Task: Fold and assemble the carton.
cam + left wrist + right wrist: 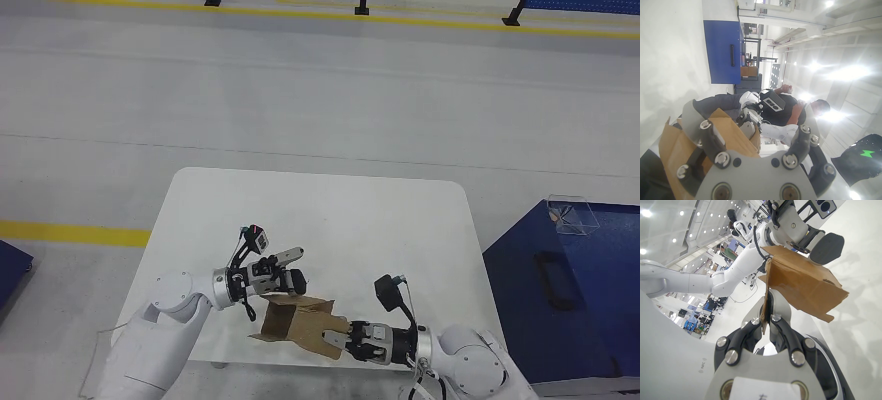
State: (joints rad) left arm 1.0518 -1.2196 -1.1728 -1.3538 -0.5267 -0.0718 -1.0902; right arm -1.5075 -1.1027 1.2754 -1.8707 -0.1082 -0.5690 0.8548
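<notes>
The brown carton [300, 322] is partly opened into a tube and sits over the front of the white table [320, 210]. My right gripper [342, 345] is shut on the carton's end flap, and the cardboard edge [764, 313] is pinched between its two fingers. My left gripper [290, 270] stands open at the carton's far side. One of its fingers [691, 115] lies against the carton [728, 128], and the other finger [802, 136] is well apart. In the right wrist view the left gripper's black pad [827, 248] rests above the carton's upper wall [802, 283].
A blue cabinet [560, 290] stands to the right of the table, with a clear box [572, 213] on top. The table's back half [320, 200] lies bare beyond the arms. Yellow floor lines [70, 234] run on the left.
</notes>
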